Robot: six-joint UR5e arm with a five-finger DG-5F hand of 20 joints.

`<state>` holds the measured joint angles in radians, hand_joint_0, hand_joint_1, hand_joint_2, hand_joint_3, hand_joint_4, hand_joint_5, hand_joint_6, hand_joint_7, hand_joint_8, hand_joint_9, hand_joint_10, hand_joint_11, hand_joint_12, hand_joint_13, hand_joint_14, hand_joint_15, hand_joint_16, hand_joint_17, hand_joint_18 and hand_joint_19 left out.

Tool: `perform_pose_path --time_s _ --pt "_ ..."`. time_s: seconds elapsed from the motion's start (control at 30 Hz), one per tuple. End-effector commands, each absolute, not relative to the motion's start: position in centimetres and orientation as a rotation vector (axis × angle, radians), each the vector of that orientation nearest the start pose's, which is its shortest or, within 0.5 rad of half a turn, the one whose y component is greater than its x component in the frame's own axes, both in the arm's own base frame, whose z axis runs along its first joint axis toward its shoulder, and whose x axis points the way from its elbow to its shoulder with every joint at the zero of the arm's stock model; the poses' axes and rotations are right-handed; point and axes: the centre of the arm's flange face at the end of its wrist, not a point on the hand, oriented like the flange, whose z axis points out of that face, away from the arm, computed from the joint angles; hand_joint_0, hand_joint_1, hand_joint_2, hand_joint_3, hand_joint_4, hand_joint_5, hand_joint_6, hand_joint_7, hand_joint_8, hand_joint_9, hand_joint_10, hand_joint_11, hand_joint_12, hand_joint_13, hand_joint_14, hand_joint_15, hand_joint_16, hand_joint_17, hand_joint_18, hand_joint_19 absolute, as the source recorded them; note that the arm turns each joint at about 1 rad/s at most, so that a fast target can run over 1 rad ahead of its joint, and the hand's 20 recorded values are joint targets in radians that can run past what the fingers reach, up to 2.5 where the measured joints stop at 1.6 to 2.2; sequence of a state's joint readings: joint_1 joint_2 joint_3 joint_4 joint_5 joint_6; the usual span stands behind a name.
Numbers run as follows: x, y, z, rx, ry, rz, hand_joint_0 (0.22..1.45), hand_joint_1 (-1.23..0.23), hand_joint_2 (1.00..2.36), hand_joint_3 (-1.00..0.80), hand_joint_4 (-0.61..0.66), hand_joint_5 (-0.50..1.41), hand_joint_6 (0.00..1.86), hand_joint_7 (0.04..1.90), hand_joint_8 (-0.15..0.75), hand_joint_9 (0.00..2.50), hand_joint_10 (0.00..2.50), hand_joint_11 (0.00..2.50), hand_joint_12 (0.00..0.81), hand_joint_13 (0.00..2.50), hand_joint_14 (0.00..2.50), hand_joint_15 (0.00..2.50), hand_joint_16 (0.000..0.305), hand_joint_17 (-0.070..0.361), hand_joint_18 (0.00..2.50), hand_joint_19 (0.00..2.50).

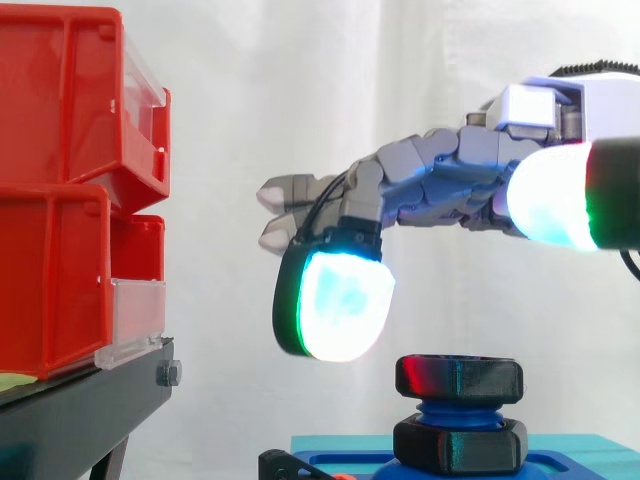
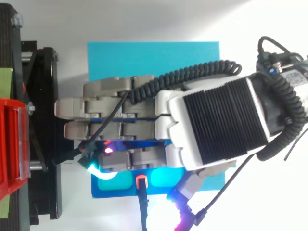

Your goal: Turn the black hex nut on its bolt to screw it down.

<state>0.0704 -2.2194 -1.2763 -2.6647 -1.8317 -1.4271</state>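
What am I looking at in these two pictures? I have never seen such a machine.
This is a grey robot hand with glowing white fingertip pads, mounted on an arm. One picture looks level from the side, the other down from above, where the hand covers the work. Below the hand, a black hex nut sits on a blue threaded bolt, above a second black nut, on a blue-green base. Red plastic bins stand at the left. The hand is open, holds nothing and does not touch the nut.
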Motion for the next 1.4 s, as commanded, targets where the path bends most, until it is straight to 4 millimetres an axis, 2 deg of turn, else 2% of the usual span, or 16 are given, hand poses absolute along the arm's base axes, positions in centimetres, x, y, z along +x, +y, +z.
perform_pose_path --time_s 0.0,0.23,0.3,0.63,0.77,0.8,1.1,1.27,1.37 --pt "74.2 -5.0 26.6 -0.165 1.455 0.369 0.48 -0.22 1.00 -0.50 0.31 -0.13 0.50 0.95 0.300 0.29 0.00 0.03 0.349 0.03 0.00 0.05 0.054 0.123 0.00 0.45" --pt "74.3 -3.9 26.7 -0.172 1.451 0.377 0.49 -0.22 1.00 -0.50 0.34 -0.10 0.51 1.11 0.301 0.30 0.00 0.04 0.347 0.04 0.00 0.05 0.054 0.122 0.00 0.45" --pt "74.2 -4.0 26.6 -0.172 1.461 0.379 0.49 -0.22 1.00 -0.50 0.34 -0.10 0.56 1.03 0.303 0.30 0.00 0.05 0.346 0.04 0.00 0.04 0.054 0.121 0.00 0.45" --pt "74.1 -4.1 26.6 -0.189 1.460 0.393 0.49 -0.23 1.00 -0.50 0.34 -0.11 0.61 0.93 0.307 0.32 0.00 0.07 0.345 0.05 0.00 0.05 0.054 0.121 0.00 0.45" --pt "74.0 -4.5 26.5 -0.210 1.461 0.407 0.49 -0.23 1.00 -0.50 0.34 -0.11 0.66 0.83 0.311 0.33 0.00 0.08 0.345 0.06 0.00 0.04 0.054 0.121 0.00 0.44" --pt "73.9 -4.8 26.5 -0.212 1.461 0.408 0.50 -0.25 1.00 -0.50 0.33 -0.11 0.65 0.87 0.315 0.35 0.00 0.06 0.346 0.09 0.00 0.03 0.054 0.122 0.00 0.41" --pt "73.7 -6.7 26.6 -0.225 1.449 0.411 0.50 -0.26 1.00 -0.50 0.34 -0.11 0.67 0.83 0.316 0.36 0.00 0.07 0.349 0.10 0.00 0.03 0.054 0.123 0.01 0.42" --pt "73.4 -8.7 26.8 -0.237 1.434 0.411 0.50 -0.26 1.00 -0.50 0.34 -0.11 0.67 0.83 0.316 0.36 0.00 0.06 0.349 0.10 0.00 0.03 0.054 0.122 0.02 0.42" --pt "73.3 -9.2 26.8 -0.246 1.427 0.414 0.50 -0.26 1.00 -0.50 0.34 -0.11 0.67 0.83 0.317 0.36 0.00 0.07 0.349 0.11 0.00 0.03 0.055 0.123 0.03 0.42"
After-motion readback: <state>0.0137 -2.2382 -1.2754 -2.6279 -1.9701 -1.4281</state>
